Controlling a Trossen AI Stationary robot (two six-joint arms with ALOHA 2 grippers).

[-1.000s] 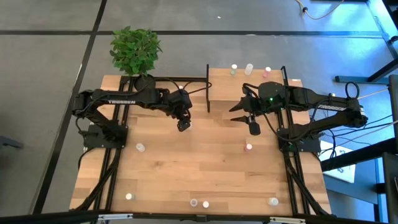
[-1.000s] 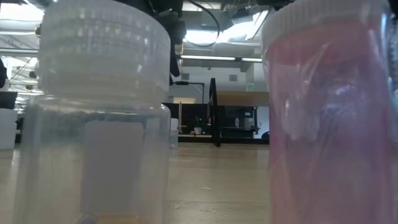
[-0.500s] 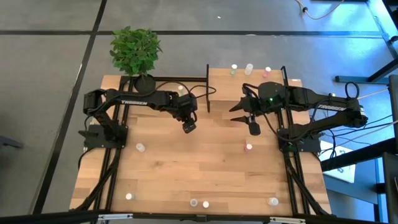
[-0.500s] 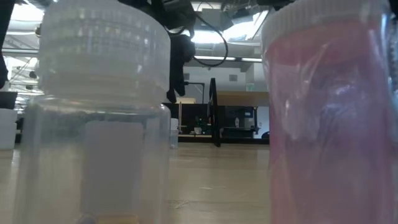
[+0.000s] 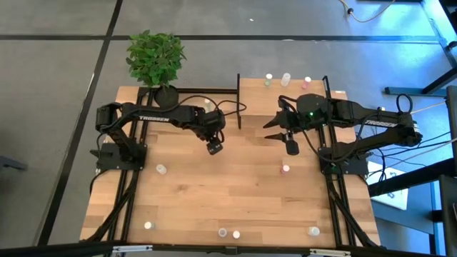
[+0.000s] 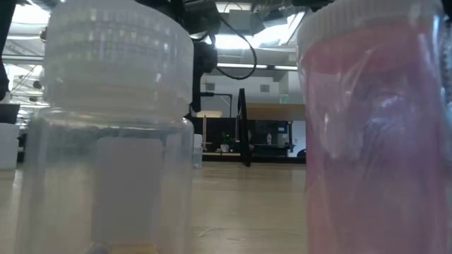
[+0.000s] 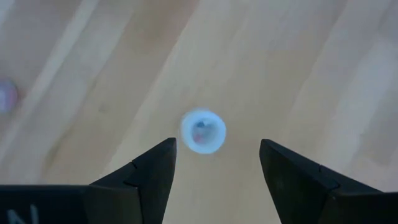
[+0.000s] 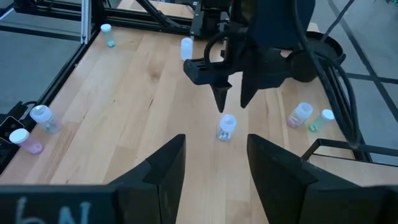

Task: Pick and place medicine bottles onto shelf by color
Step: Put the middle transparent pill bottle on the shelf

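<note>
The left pincer (image 5: pixel 213 148) has moved down and now hangs open and empty above a bottle (image 7: pixel 203 130) on the tabletop (image 5: pixel 214 193); grasp seems next. Right pincer (image 5: pixel 292 148) waits open, empty

In the low view, two bottles stand so close to the camera that they hide most of the table. The white-capped bottle (image 6: pixel 116 134) is cut off at the lower edge, and the pink bottle (image 6: pixel 374 134) is cut off at the right and lower edges. Above the white-capped bottle only a small dark part of an arm (image 6: pixel 201 60) shows. In the left wrist view, a small bottle (image 7: pixel 203 131) is blurred; its cap colour is not clear. A pale round thing (image 7: pixel 6 95), well apart from this bottle, is cut off.
</note>
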